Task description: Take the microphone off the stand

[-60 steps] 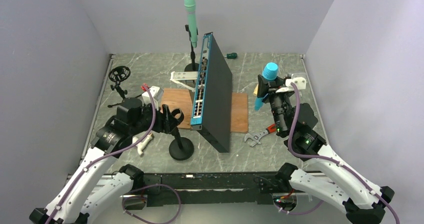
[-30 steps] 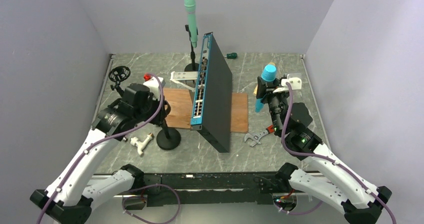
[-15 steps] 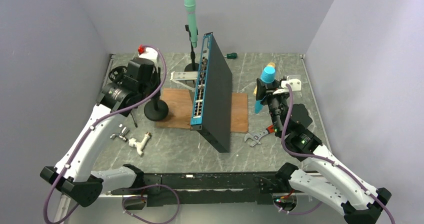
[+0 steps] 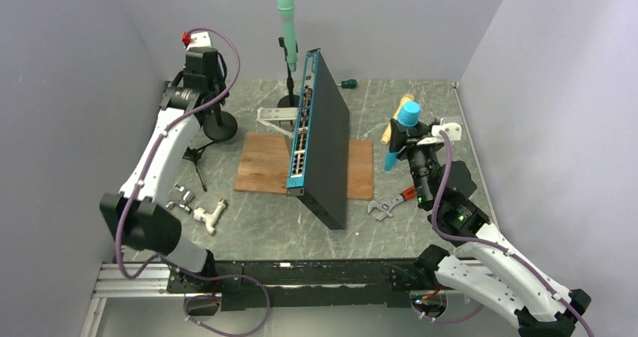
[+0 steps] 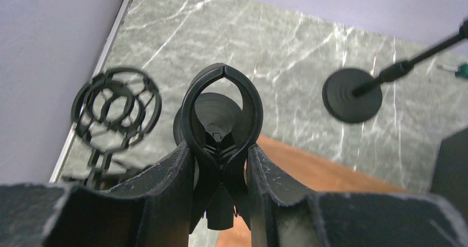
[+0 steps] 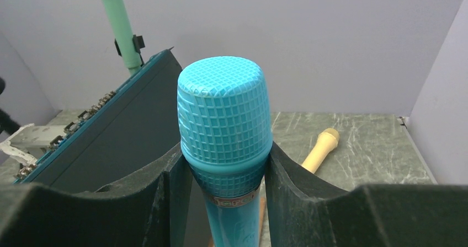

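My right gripper [image 4: 411,135] is shut on a blue microphone [image 4: 406,116], held upright above the table's right side and clear of any stand. In the right wrist view my gripper [image 6: 225,154] pinches the blue microphone [image 6: 225,120] just below its mesh head. My left gripper [image 4: 200,68] is shut on the clip of an empty black stand [image 4: 220,126] at the back left. In the left wrist view my gripper [image 5: 221,161] squeezes the clip [image 5: 222,101], with the stand's round base below it.
A green microphone [image 4: 286,21] sits in a second stand at the back, behind an upright network switch [image 4: 323,141] on a wooden board [image 4: 263,164]. A beige microphone [image 6: 320,148], wrench [image 4: 387,205], white pipe fitting [image 4: 207,215] and shock mount [image 5: 116,109] lie around.
My left arm has carried the empty stand from the front centre to the back left corner. My right gripper has barely moved with the blue microphone.
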